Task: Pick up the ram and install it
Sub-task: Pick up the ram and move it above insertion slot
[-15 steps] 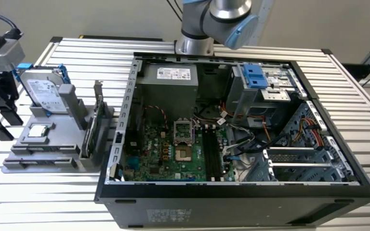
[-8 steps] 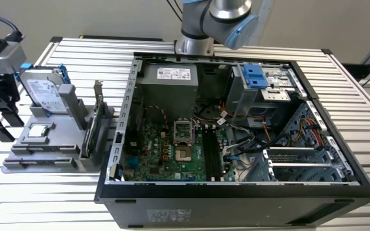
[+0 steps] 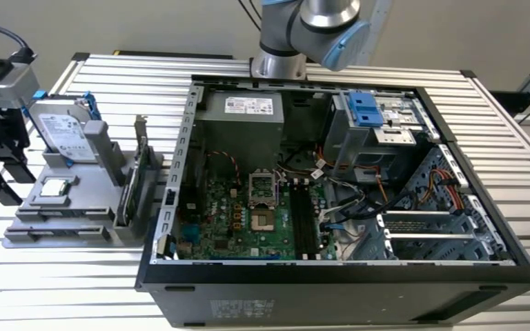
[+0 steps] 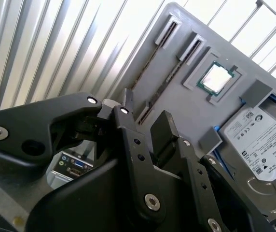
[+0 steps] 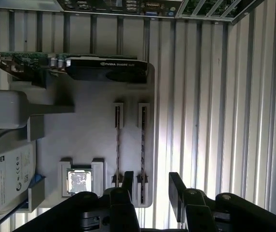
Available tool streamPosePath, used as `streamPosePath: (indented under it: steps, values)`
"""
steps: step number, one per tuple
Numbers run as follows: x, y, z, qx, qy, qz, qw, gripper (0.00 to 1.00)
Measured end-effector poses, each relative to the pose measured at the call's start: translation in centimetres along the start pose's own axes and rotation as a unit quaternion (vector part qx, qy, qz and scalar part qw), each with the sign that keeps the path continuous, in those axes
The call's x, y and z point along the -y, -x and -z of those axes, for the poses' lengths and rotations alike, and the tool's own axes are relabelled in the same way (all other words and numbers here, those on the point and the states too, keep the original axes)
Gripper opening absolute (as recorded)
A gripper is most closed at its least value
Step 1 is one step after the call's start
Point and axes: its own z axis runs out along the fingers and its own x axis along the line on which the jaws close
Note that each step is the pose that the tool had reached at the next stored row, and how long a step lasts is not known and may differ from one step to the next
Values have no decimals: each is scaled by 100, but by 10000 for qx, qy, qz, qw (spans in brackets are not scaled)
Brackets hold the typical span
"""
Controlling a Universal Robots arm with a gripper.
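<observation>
Down near the table (image 3: 81, 289), the end effector (image 5: 150, 186) hangs over the front end of a grey holder (image 5: 89, 125), its two black fingers (image 5: 176, 188) spread apart and gripping nothing. The ram (image 5: 142, 145) looks like a thin dark stick standing on edge in one of the holder's two narrow slots, in line with the gap between the fingers. A processor chip (image 5: 80, 181) and a hard drive (image 5: 5, 174) sit beside it. The open computer case (image 3: 339, 276) stands just beside the holder.

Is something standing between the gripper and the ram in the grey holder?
Nothing visible does. The black open gripper hangs over the thin edge-on ram stick in the grey plastic holder, with only free space between them.
</observation>
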Motion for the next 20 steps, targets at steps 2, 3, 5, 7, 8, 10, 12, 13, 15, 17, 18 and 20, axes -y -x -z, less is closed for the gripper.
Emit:
streamPosePath:
  steps: [2,3,5,7,8,10,12,13,15,17,18,20]
  values:
    - [0,0,-1,1,-1,0,10000,100]
    - [0,0,-1,1,-1,0,10000,100]
    - [0,0,-3,1,0,0,10000,100]
    - [0,-1,-10,0,1,0,10000,100]
    - [0,-1,-15,-1,2,0,10000,100]
    - [0,-1,-28,1,0,0,10000,100]
    - [0,-2,-40,3,0,0,10000,100]
    - [1,-2,-47,5,0,0,10000,100]
    - [1,-3,-60,9,0,0,10000,100]
    - [1,-3,-73,13,0,0,10000,100]
    - [1,-4,-81,17,0,-2,10000,100]
    - [2,-4,-93,23,-1,-6,10000,100]
